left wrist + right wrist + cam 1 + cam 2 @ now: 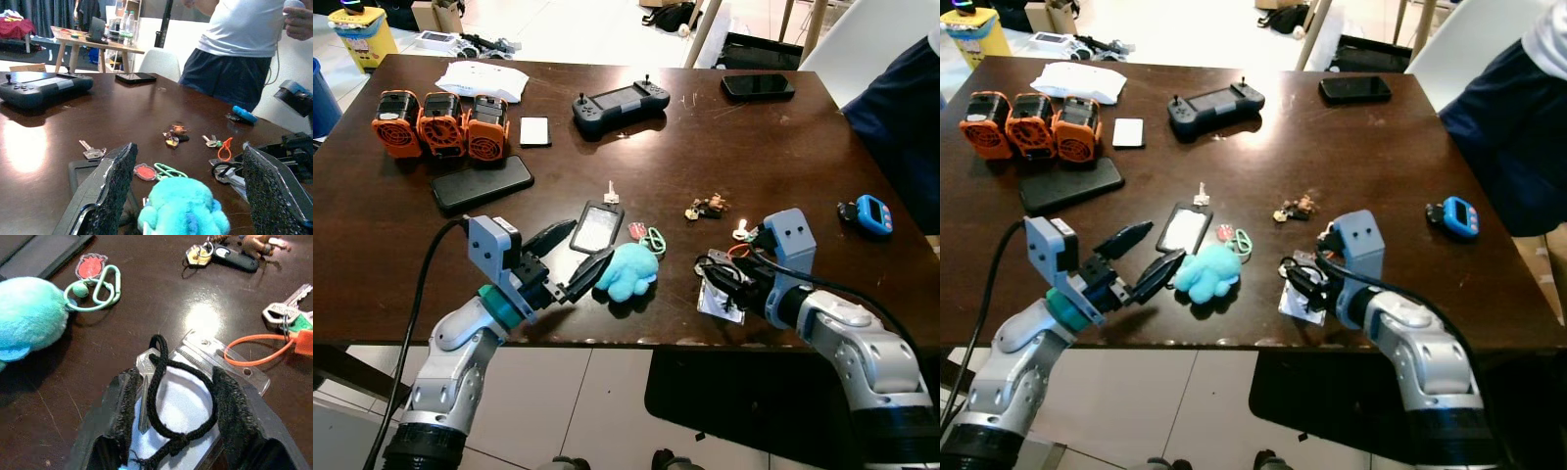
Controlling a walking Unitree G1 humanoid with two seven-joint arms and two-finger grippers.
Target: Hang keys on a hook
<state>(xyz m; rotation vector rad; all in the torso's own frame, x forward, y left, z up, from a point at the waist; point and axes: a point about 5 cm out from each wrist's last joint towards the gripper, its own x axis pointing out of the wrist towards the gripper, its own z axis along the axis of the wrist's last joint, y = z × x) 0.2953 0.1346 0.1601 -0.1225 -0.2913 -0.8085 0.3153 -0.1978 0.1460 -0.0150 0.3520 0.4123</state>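
- The right tool [168,423] rests low at the near right of the dark table [724,147], its two black pads a narrow gap apart around a loop of black cord [168,396]; whether they actually pinch the cord is hard to tell.
- The cord is tied to a silver key [143,394] that lies on a clear plastic badge sleeve [215,357], both between and just ahead of the pads.
- Just beyond the sleeve, to its far right, lies a bunch of keys on an orange loop [254,350].
- Farther off sits a small cluster of charms and a black fob [708,207].
- The left tool [570,257] hovers at the near left with its fingers spread wide, the tips just beside a turquoise plush toy [628,271].
- A mint green clip [654,240] and a red tag [637,231] lie touching the toy's far side.
- A black card holder [597,226] lies just left of them, with a single small key [611,193] at its far end.
- Toward the far left stand three orange fan units [440,124], with a black phone [481,183] near them.
- A handheld game console [621,102] and another phone [758,86] lie at the far edge.
- A blue timer [873,213] sits at the right.
- A person in dark shorts [230,73] stands by the right side.
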